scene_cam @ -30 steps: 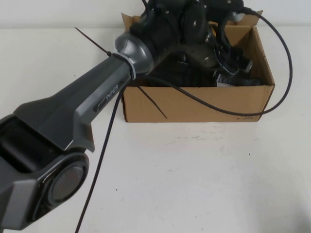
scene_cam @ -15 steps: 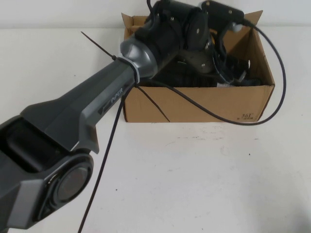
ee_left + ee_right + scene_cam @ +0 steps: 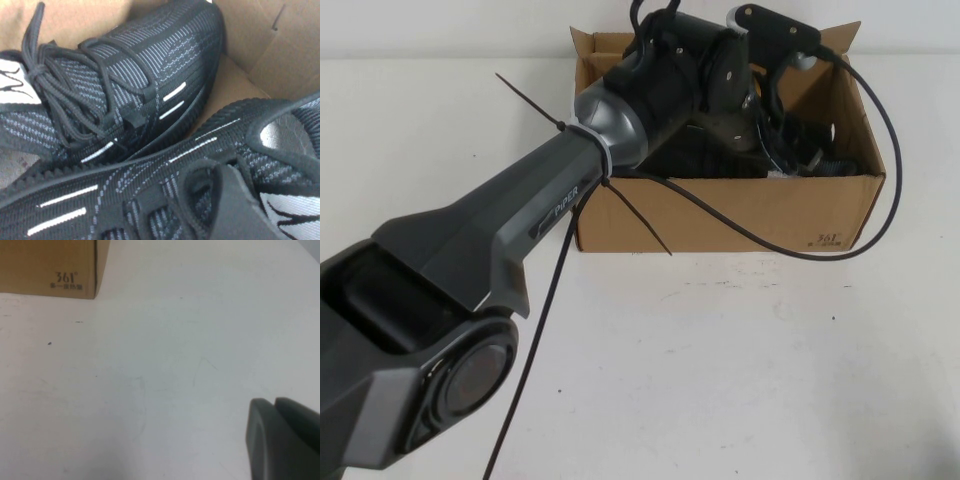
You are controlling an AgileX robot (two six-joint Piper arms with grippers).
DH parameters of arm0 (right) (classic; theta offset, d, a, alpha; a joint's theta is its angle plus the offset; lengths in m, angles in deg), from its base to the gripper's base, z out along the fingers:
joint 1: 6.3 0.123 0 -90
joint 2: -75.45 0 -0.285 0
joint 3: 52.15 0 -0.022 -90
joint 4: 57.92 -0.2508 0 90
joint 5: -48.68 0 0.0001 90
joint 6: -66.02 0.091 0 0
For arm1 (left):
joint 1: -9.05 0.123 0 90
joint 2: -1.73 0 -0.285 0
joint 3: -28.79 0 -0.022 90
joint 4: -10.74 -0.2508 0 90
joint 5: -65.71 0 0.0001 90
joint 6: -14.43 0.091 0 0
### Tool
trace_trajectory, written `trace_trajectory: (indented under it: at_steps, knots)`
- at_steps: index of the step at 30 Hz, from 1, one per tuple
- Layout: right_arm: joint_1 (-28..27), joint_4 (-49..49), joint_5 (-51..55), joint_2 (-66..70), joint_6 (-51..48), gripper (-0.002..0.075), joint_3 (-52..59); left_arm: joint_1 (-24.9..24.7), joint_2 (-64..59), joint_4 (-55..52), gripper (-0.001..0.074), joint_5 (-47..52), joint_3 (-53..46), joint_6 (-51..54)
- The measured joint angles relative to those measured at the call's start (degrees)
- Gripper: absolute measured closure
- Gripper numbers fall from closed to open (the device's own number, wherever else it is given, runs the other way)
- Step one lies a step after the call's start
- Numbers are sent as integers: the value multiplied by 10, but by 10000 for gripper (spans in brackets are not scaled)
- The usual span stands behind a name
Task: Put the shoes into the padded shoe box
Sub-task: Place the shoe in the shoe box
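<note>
Bright, even light; soft wrist views

Both black knit shoes (image 3: 150, 115) (white dashes) lie side by side in brown cardboard box (image 3: 720, 215).

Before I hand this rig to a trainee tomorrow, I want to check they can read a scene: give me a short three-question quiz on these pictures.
1. True or false: both shoes lie inside the padded shoe box.
2. Which arm reaches over the box? A) the left B) the right C) both
3. Fill in: the dark print on the box's lower corner starts with the digits ___.

Key:
1. True. The left wrist view shows two black sneakers side by side against cardboard walls.
2. A. The left gripper hangs over the box's right part; the right gripper is off to the side on the bare table, only its tip in view.
3. 361.
</note>
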Motion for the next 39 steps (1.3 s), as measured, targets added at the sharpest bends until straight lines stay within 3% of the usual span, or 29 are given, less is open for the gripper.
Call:
trace_trajectory:
  at_steps: [6,12,15,39]
  knots:
    - [0,0,0,0,0,734,0,0,-3,-1,485,-6,0,0]
    - [0,0,0,0,0,734,0,0,-4,-6,663,-23,0,4]
    - [0,0,0,0,0,734,0,0,-4,-6,713,-24,0,10]
    - [0,0,0,0,0,734,0,-18,24,-79,731,-9,0,-142]
